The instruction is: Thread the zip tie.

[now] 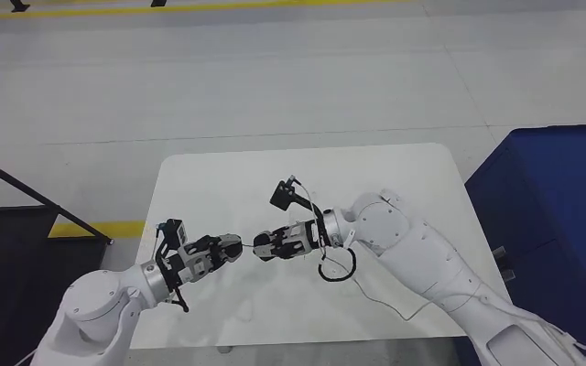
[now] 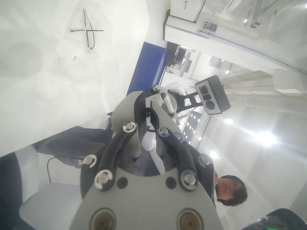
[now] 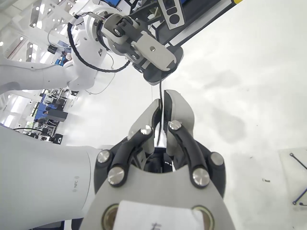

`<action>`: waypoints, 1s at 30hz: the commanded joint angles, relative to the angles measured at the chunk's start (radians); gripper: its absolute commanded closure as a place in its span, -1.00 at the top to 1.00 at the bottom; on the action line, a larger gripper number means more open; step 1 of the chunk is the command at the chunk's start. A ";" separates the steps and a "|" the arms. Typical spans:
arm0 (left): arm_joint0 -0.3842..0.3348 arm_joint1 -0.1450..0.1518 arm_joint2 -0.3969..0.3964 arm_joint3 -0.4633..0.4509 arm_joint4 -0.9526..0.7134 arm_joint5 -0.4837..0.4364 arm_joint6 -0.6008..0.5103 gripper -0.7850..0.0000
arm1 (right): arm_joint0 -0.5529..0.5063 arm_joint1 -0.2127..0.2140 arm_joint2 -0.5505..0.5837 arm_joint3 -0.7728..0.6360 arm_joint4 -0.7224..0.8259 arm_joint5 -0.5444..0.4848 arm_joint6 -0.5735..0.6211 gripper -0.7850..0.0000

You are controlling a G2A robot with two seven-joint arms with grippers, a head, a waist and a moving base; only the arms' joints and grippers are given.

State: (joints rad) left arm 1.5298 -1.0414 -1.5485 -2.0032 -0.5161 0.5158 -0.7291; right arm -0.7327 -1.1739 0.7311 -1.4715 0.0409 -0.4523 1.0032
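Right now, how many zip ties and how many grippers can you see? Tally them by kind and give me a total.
Held zip tie: 1
Loose zip ties: 2, lying crossed on the table
Grippers: 2, left gripper and right gripper, the left shut on the held zip tie, the right still closing on it
Total: 5

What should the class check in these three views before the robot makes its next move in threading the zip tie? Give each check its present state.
1. Hold of the left gripper on the zip tie: ok, shut on it.
2. Hold of the right gripper: not yet, still closing on the strand.
3. Strand between the two grippers free of kinks: ok.
4. Tip lined up with the head's slot: cannot tell, the fingers hide both.
5. The spare ties lie clear of both grippers on the table: ok.
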 commanded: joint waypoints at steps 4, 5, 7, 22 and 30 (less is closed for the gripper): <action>0.000 0.002 0.011 0.001 0.003 0.002 0.004 -1.00 | -0.008 0.001 0.010 -0.010 -0.002 -0.005 0.000 -1.00; 0.001 0.003 0.013 0.001 0.005 0.002 0.003 -1.00 | -0.010 0.001 0.011 -0.012 -0.006 -0.005 -0.001 -1.00; 0.004 0.004 0.016 -0.003 0.009 0.002 0.003 -1.00 | -0.014 0.001 0.014 -0.015 -0.008 -0.002 -0.002 -1.00; 0.009 0.009 0.007 -0.002 -0.003 -0.012 0.033 -1.00 | -0.030 -0.001 0.022 -0.026 -0.025 0.004 0.002 -0.76; 0.014 0.012 0.029 -0.004 0.011 -0.020 0.030 -1.00 | -0.037 -0.002 0.028 -0.035 -0.030 0.006 0.006 -0.76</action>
State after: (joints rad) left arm 1.5445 -1.0297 -1.5201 -2.0084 -0.5039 0.4949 -0.7000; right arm -0.7694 -1.1754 0.7588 -1.5061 0.0126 -0.4481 1.0087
